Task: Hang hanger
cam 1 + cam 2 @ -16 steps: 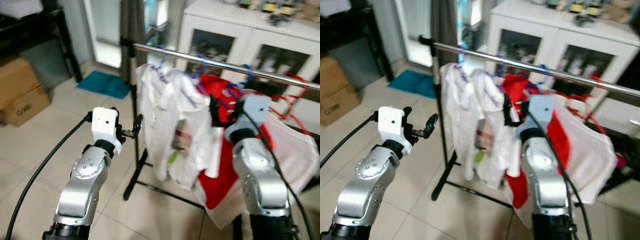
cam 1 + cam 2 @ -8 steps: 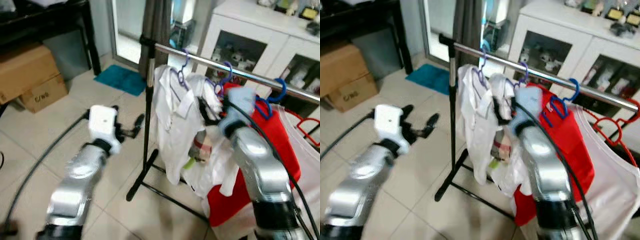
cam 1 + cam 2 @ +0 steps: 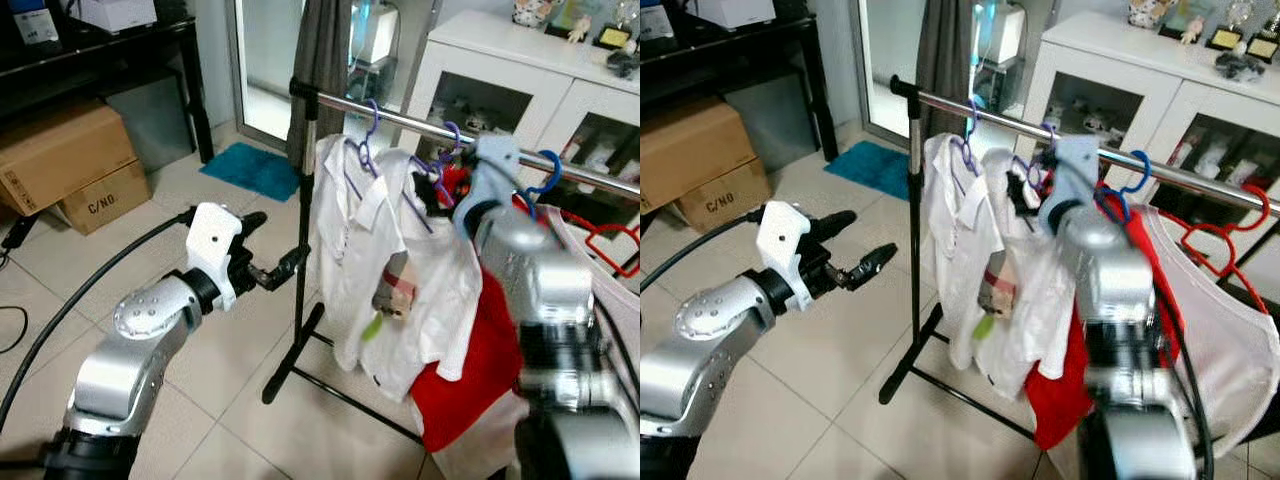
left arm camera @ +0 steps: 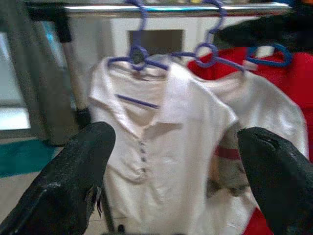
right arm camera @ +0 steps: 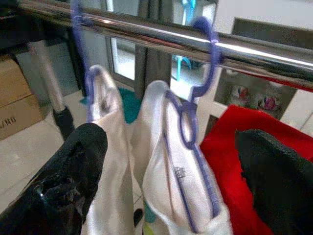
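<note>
Saw the chrome rail (image 3: 1160, 172) w/ four hangers on it. Nearest the upright pole (image 3: 915, 225) end: purple hanger (image 5: 80, 58) carrying a white collared shirt (image 3: 355, 250). Next along: second purple hanger (image 5: 193, 122) w/ a white tee (image 3: 440, 280), hook over the rail. Then a blue hanger (image 3: 1120, 190) w/ a red garment (image 3: 470, 370), and a red hanger (image 3: 1225, 225) toward the far end w/ a pale top (image 3: 1230, 350).

R gripper (image 5: 166, 161) was up just below the rail, fingers (image 5: 68, 181) spread wide either side of the 2nd purple hanger, not touching it. L gripper (image 3: 862, 245) was out beside the pole, apart from the clothes, fingers (image 4: 68, 181) also spread, nothing between them.

Bkgd: white cabinet (image 3: 1110, 80) behind the rail, cardboard boxes (image 3: 75, 165) and a teal mat (image 3: 255, 168) on the tile floor (image 3: 220, 400).
</note>
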Motion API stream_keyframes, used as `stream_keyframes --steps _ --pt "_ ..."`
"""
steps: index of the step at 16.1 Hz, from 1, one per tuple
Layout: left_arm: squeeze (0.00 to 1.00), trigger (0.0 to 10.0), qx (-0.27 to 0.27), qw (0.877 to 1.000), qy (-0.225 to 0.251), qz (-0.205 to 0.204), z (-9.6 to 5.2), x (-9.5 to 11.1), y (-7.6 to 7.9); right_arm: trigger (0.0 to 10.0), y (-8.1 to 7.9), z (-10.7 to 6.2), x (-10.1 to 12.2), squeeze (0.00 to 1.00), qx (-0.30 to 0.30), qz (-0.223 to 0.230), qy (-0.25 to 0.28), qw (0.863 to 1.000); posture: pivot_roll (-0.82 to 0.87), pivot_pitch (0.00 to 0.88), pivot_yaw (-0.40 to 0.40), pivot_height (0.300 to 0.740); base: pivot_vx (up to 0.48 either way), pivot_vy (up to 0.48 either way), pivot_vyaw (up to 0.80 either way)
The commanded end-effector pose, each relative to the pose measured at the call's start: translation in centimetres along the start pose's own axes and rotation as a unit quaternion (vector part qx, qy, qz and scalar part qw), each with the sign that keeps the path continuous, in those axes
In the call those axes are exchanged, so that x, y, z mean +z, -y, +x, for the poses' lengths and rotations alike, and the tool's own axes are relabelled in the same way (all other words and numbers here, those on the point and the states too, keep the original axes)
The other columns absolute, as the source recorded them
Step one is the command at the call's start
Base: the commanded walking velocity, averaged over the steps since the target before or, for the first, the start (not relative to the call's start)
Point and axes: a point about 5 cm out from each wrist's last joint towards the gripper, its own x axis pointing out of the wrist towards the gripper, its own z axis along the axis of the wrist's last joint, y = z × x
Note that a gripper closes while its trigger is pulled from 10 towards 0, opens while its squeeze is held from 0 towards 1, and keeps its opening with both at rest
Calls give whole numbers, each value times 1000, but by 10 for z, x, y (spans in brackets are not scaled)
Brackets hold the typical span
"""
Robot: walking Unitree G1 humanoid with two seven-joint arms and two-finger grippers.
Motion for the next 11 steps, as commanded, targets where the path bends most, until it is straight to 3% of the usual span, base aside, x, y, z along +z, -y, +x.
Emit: stream_keyframes --steps 1,4,6,9,10,11 --pt "0 10000 -17 1000 2 -2 3 4 1 10000 2 4 4 0 15 13 -1 1000 -41 0 -39 740 0 0 0" --pt "0 10000 -47 999 5 -5 7 10 3 10000 -1 15 15 0 60 -13 6 998 -36 0 -31 740 0 0 0" --pt "0 10000 -56 998 2 -5 9 10 4 10000 4 25 15 0 48 -24 -10 999 -35 0 -31 740 0 0 0" --pt "0 10000 -62 998 -2 -6 10 11 3 9882 5 34 7 0 48 -1 -44 998 -34 0 -33 740 0 0 0" --pt "0 10000 -62 998 -3 -4 10 11 3 8275 5 36 6 0 45 4 -49 998 -33 0 -34 740 0 0 0" --pt "0 10000 -63 998 -4 -3 10 11 3 4745 6 38 4 0 41 12 -54 998 -32 0 -37 740 0 0 0"
